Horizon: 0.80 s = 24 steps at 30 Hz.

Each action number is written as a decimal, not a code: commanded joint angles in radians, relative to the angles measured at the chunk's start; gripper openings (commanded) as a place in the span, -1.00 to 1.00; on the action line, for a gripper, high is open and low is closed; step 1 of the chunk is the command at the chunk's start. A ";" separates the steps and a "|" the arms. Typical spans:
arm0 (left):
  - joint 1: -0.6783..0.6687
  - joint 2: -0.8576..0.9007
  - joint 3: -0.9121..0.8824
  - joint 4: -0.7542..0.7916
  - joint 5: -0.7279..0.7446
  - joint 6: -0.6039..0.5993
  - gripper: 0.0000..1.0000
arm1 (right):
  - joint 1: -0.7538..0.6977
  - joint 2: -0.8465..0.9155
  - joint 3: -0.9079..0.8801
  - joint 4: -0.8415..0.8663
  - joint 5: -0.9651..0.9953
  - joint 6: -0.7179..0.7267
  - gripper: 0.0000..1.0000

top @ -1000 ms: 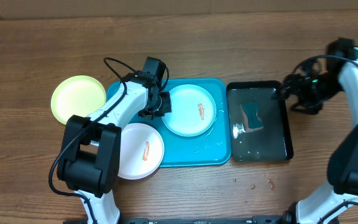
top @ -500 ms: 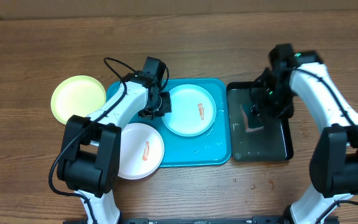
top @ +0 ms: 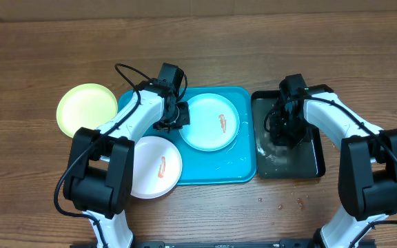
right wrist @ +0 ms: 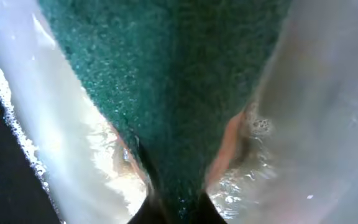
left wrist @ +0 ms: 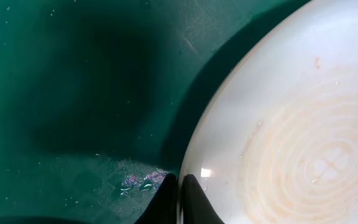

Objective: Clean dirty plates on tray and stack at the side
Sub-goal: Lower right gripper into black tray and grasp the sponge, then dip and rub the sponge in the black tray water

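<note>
On the wooden table (top: 205, 41), the tray (top: 243, 165) bears two smeared plates (top: 212, 122).

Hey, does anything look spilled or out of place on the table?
Yes. Water drops lie on the table by the black tray, and the white plate hangs over the turquoise tray's corner.

From overhead we cannot see the right gripper's (top: 282, 132) fingertips: its own body hides them, along with the green sponge (right wrist: 166, 81) in the black tray (top: 316, 158). In the right wrist view the sponge is blurred and runs past the top edge. In the left wrist view the light blue plate (left wrist: 291, 124) is cut off at right and bottom, and only the left gripper's (left wrist: 178, 200) fingertips show.
</note>
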 commanded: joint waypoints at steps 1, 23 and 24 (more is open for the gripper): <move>0.005 0.000 -0.016 -0.008 -0.023 -0.021 -0.90 | -0.002 -0.005 0.003 -0.029 0.000 0.003 -0.25; 0.005 0.000 -0.016 -0.005 -0.023 -0.021 -0.86 | -0.016 -0.005 0.069 0.016 -0.004 0.010 -0.18; 0.005 0.000 -0.016 -0.005 -0.024 -0.020 -0.87 | -0.016 -0.005 0.061 0.027 -0.004 0.010 -0.30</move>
